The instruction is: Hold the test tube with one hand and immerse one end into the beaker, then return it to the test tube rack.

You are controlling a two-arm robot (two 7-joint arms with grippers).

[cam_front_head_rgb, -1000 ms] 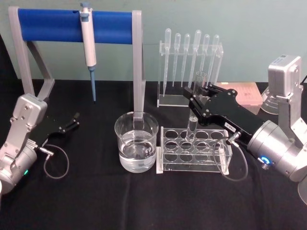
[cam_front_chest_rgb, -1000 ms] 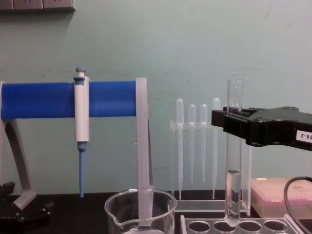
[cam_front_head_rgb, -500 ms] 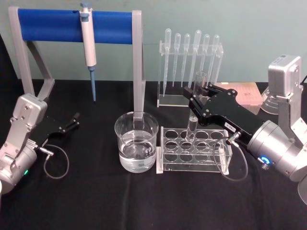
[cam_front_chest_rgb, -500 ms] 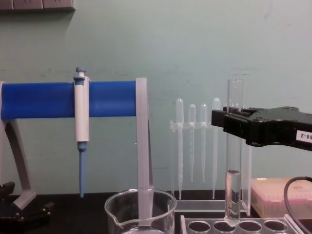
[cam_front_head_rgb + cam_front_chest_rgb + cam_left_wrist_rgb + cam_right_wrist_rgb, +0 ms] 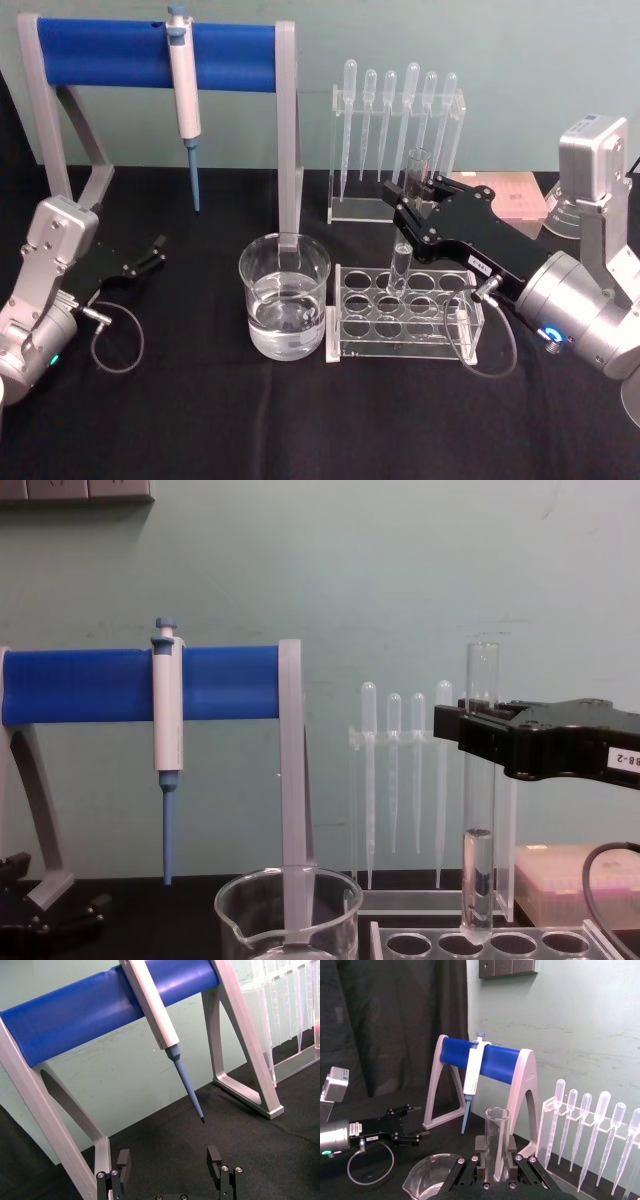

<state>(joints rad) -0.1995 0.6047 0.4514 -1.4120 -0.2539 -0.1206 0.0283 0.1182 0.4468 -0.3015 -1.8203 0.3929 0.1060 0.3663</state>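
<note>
- The right gripper (image 5: 408,196) is clamped on the glass test tube (image 5: 401,262), which stands upright mid-worktop with its round bottom at a rear hole of the clear rack (image 5: 400,342).
- I cannot tell if this is lifting or returning; either move needs a straight vertical path.
- The wide beaker (image 5: 284,300) stands just beside the rack.
- The left gripper (image 5: 153,250) is parked near the left edge, fingers apart.

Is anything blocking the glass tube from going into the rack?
Nothing visible does. The black right gripper holds the long clear glass test tube upright, its round bottom at an open hole in the clear plastic rack.
</note>
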